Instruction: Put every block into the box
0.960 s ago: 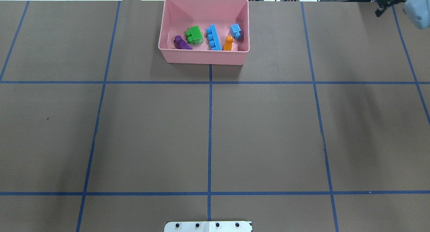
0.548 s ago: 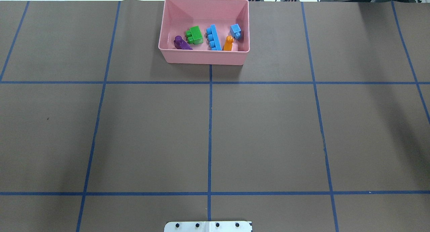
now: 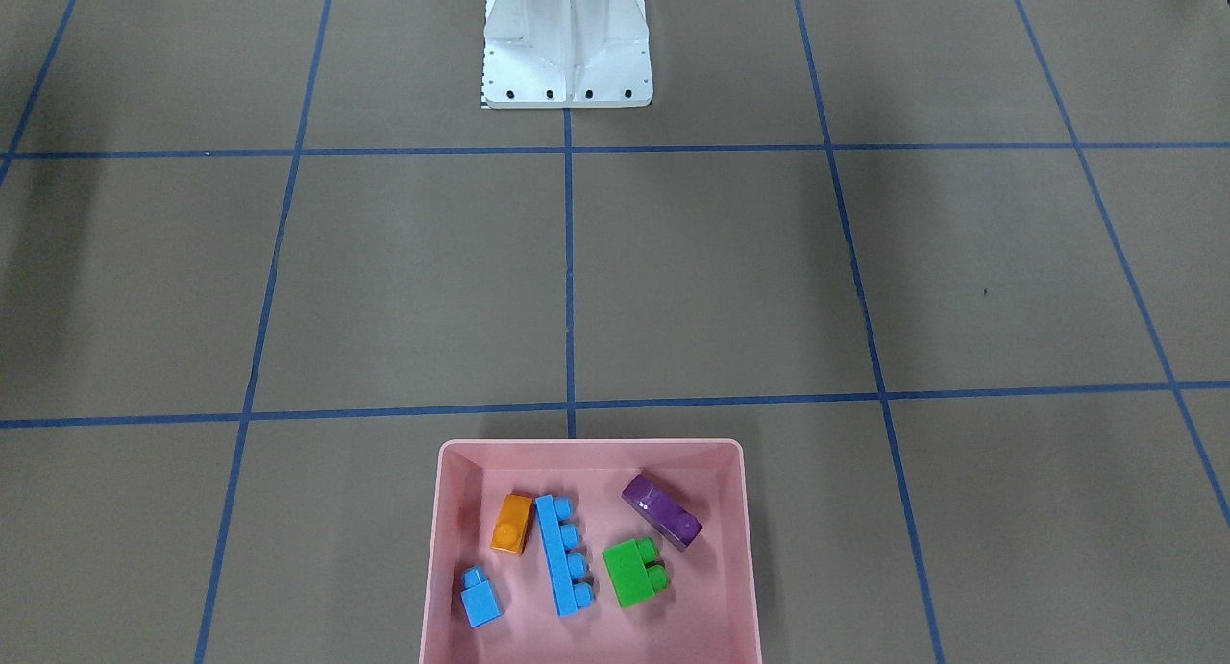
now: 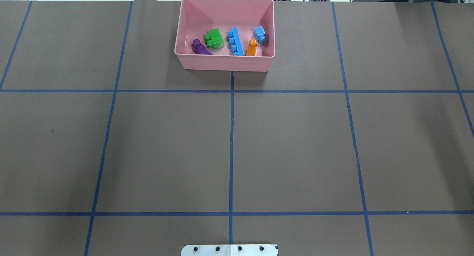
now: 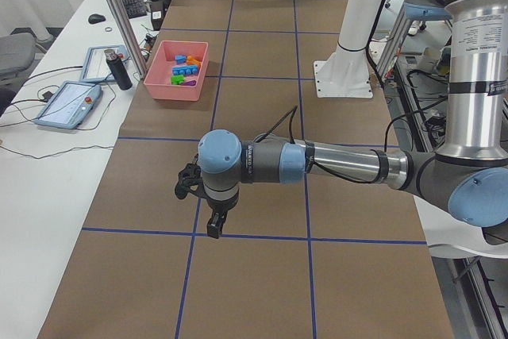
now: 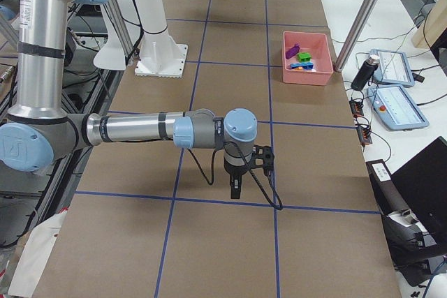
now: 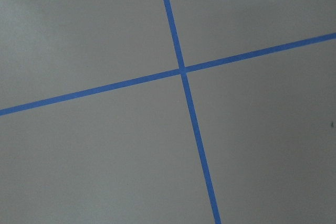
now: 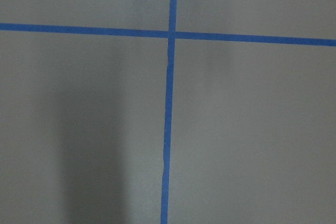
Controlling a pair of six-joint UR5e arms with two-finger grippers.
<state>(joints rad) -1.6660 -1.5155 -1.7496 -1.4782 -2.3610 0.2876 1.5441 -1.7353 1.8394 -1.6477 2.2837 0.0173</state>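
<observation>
The pink box (image 4: 225, 63) stands at the far middle of the table, and also shows in the front-facing view (image 3: 591, 445). All five blocks lie inside it: purple (image 4: 200, 47), green (image 4: 214, 38), the long blue bar (image 4: 235, 41), orange (image 4: 251, 47) and the small blue one (image 4: 260, 34). My left gripper (image 5: 213, 224) hangs over the brown mat far from the box, seen only in the left side view. My right gripper (image 6: 235, 190) hangs likewise, seen only in the right side view. I cannot tell whether either is open or shut.
The white robot base (image 3: 567, 44) stands at the near middle edge. Blue tape lines grid the brown mat. Beyond the box a side table holds a tablet (image 5: 70, 105) and a black bottle (image 5: 119, 69). A metal frame post (image 6: 367, 12) stands near the box.
One second ago an arm part showed at the overhead view's top right corner; it has left that view. The box and blocks have not moved.
</observation>
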